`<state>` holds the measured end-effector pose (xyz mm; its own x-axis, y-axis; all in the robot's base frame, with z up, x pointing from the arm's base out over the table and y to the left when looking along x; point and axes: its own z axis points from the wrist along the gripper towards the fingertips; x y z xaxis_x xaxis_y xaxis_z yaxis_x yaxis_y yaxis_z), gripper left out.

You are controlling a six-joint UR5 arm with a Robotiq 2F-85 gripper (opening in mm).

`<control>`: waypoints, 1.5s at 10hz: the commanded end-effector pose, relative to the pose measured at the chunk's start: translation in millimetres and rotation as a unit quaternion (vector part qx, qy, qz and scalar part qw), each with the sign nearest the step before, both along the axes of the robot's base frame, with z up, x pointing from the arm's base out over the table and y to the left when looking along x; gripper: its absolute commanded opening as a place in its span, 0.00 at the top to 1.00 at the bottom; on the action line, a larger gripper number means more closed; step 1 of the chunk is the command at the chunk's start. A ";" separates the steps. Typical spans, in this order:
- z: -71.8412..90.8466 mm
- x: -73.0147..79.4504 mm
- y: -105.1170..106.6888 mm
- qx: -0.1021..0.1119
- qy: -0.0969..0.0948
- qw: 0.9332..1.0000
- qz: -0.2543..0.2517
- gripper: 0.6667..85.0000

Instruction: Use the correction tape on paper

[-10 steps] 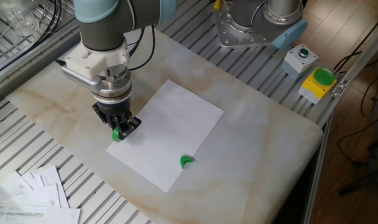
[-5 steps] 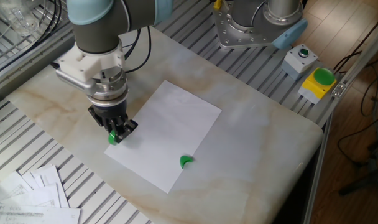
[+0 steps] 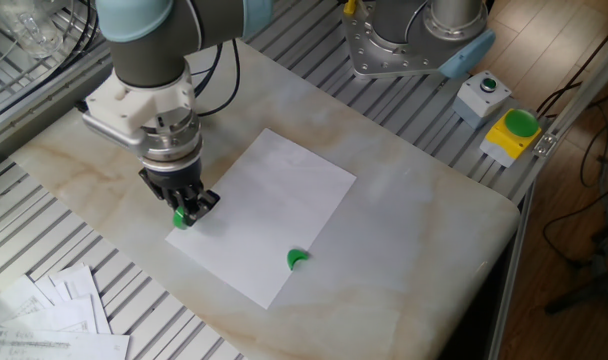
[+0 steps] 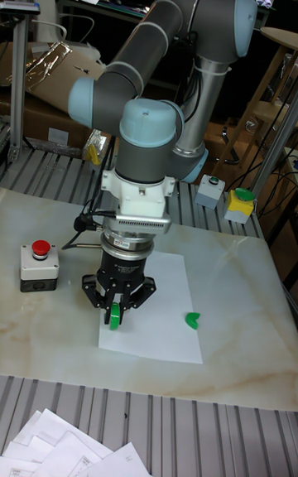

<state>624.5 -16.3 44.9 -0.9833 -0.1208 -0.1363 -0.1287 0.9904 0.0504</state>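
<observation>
- Printed sheets (image 3: 54,315) lie fanned in a loose pile well off the paper's near-left corner, on the ribbed metal bench beyond the table's edge; they seem to be spares, kept out of the working area.
- A grey box with a red button (image 4: 39,267), seen only in the tall fixed view, sits on the marble table (image 3: 434,250) well to the left of the paper.
- The gripper (image 3: 187,208) points straight down over the paper's left corner, its fingers clamped on the correction tape (image 3: 183,216), whose green wheel shows between them. The tape is held upright with its lower end at or touching the sheet, probably so the tip can press and drag along the surface.
- The paper (image 3: 274,215), a large blank white sheet, lies flat on the table and turned at an angle.
- A small green crescent piece (image 3: 298,259) rests on the paper near its right-hand edge, well apart from the gripper.
- Compared with one second ago, the gripper and tape have moved slightly left, towards the paper's corner, and the sheet itself looks dragged a little the same way.
</observation>
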 end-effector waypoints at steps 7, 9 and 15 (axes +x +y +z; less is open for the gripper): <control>1.3 22.8 2.8 0.004 -0.026 1.000 0.005 0.99; 3.3 20.2 -1.0 -0.010 -0.014 1.000 0.010 0.99; 38.0 -33.8 -2.5 -0.016 0.052 0.999 0.002 0.99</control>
<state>605.5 -20.1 70.8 -0.9888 -0.1371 -0.0583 -0.1384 0.9902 0.0191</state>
